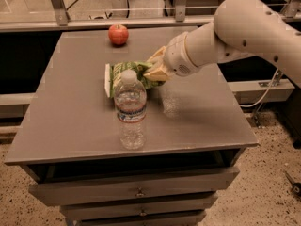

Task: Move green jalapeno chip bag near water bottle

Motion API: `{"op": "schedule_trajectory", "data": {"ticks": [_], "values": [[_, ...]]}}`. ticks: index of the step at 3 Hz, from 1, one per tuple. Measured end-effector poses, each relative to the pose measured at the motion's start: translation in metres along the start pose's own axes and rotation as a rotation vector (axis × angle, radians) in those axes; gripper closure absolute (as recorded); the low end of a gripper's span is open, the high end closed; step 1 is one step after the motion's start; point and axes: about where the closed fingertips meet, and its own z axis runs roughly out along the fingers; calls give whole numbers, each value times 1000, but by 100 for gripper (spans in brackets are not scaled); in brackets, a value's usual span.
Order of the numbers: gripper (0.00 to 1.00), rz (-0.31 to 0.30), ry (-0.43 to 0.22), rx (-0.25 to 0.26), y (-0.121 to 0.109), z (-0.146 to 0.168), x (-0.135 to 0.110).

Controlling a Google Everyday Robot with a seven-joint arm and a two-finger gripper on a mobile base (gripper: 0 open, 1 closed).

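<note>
The green jalapeno chip bag with its pale cream end to the left is held in my gripper, just behind the water bottle. The gripper comes in from the right on a white arm and is shut on the bag's right end. The water bottle stands upright near the table's front, clear with a white cap and a red, white and blue label. The bottle's cap overlaps the bag's left part in this view. I cannot tell whether the bag rests on the table or hangs just above it.
A red apple sits at the back of the grey table. The table has drawers below its front edge. A metal rail and frame run behind the table. Speckled floor lies to the right.
</note>
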Motion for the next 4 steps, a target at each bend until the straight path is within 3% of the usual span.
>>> {"op": "schedule_trajectory", "data": {"ticks": [2, 3, 4], "values": [[100, 19, 108, -20, 31, -37, 35], [85, 14, 128, -47, 42, -47, 46], [61, 5, 129, -82, 51, -51, 50]]}}
